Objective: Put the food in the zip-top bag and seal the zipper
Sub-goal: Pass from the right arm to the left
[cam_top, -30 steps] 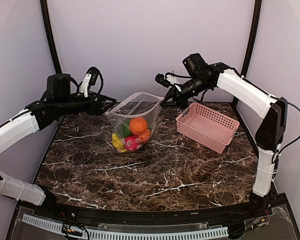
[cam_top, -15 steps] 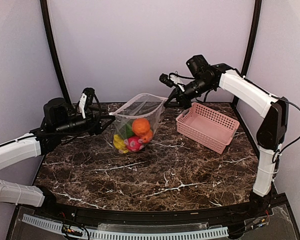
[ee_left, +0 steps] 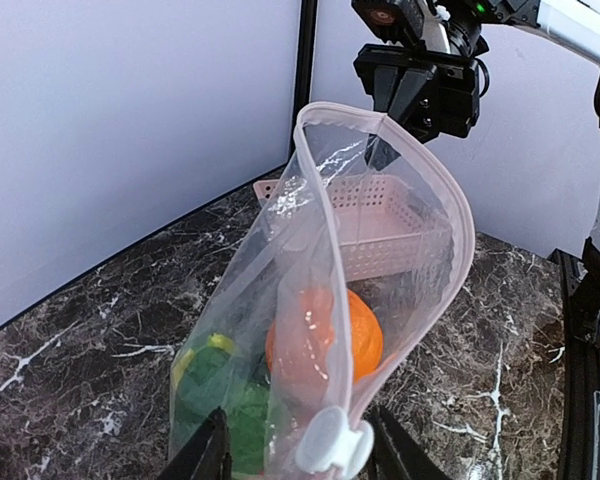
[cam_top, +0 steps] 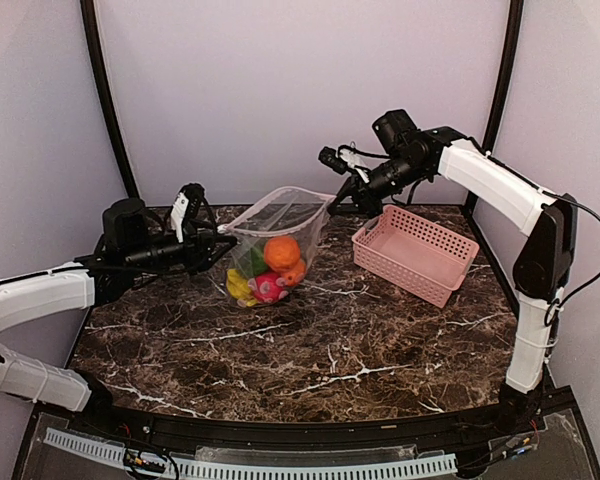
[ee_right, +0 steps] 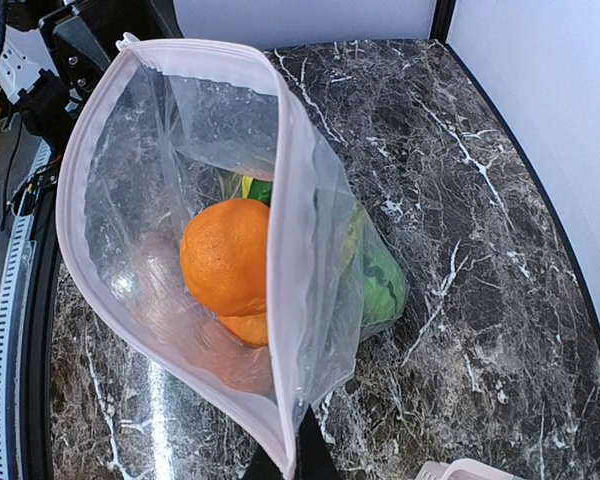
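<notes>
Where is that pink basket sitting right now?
In the top view, the pink basket sits on the table at the far right, apart from the zip-top bag to its left.

bright even light, sharp focus, glare on the zip-top bag [ee_right: 120, 200].

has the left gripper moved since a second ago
Yes. In the top view the left gripper has moved down, and now sits at the left corner of the zip-top bag.
</notes>
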